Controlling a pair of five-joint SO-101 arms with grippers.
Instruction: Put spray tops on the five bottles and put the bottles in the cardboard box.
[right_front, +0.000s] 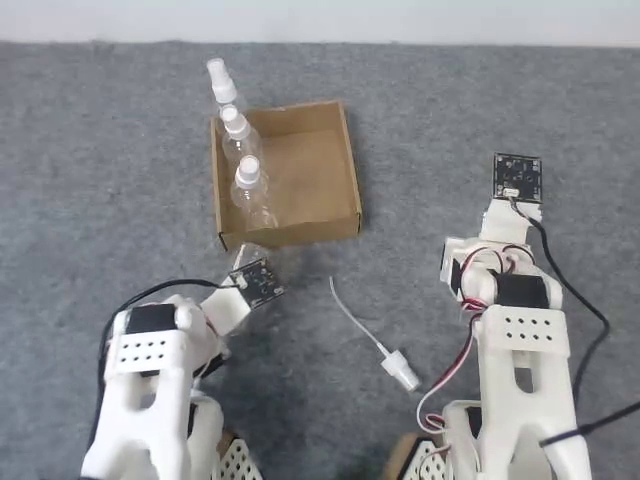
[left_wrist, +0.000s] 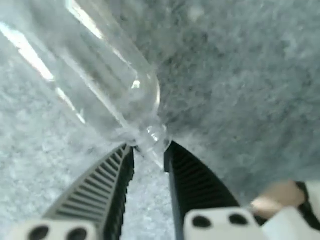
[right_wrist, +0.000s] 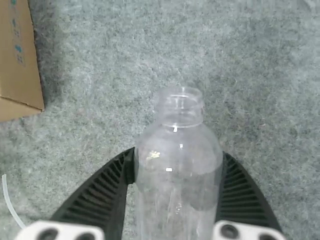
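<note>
A brown cardboard box (right_front: 300, 232) sits open on the grey felt-covered counter (right_front: 100, 180), toward the far edge and a little left of the middle. Three clear bottles with white spray tops (right_front: 235, 130) stand in a row along the box's left wall.

The left end effector (left_wrist: 149, 150) is just outside the box's near left corner; its black ribbed fingers (left_wrist: 117, 175) are almost closed, pinching the narrow neck of a second clear plastic bottle (left_wrist: 100, 75), which slants away from them over the counter. The right end effector (right_wrist: 178, 155) is toward the counter's right edge, well apart from the box; its fingers (right_wrist: 107, 185) are about half open and pressed to both sides of an open-necked clear plastic bottle (right_wrist: 177, 190) with no top on it.

A white spray top with a thin dip tube (right_front: 400, 368) lies loose on the counter toward the near edge, between the two arms and nearer the right one; its tube trails toward the box.
</note>
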